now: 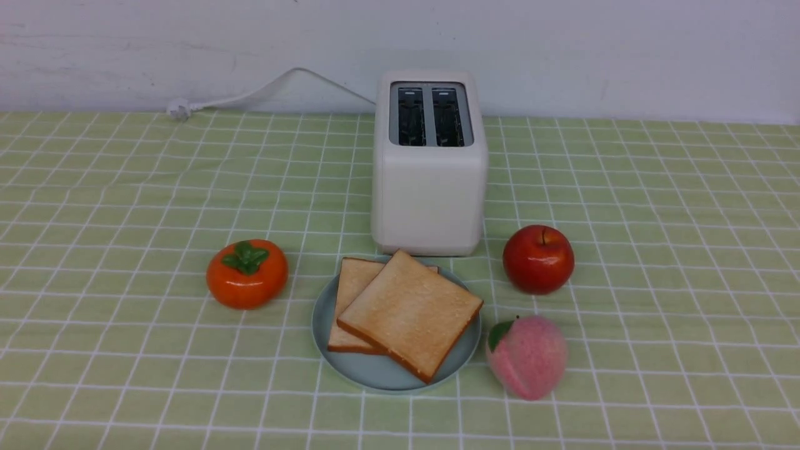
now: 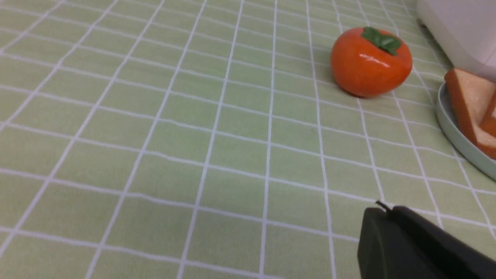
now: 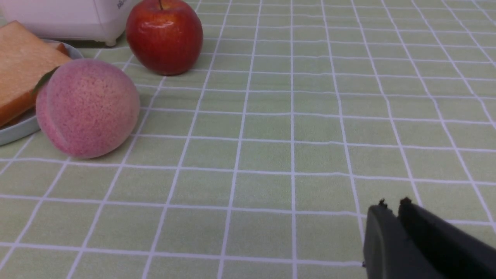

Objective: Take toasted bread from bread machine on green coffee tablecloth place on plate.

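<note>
Two slices of toasted bread [image 1: 409,312] lie overlapping on the pale blue-green plate [image 1: 375,375], just in front of the white bread machine [image 1: 430,187], whose two slots are empty. All stand on the green coffee tablecloth [image 1: 125,219]. Neither arm shows in the front view. In the left wrist view my left gripper [image 2: 387,211] is shut and empty, low over the cloth, well apart from the plate [image 2: 457,135] and the toast [image 2: 469,104]. In the right wrist view my right gripper [image 3: 393,205] is shut and empty over bare cloth, far from the plate [image 3: 15,131].
An orange persimmon [image 1: 247,273] sits left of the plate. A red apple [image 1: 538,259] and a pink peach [image 1: 527,356] sit right of it. The toaster's white cord [image 1: 250,94] runs back left along the wall.
</note>
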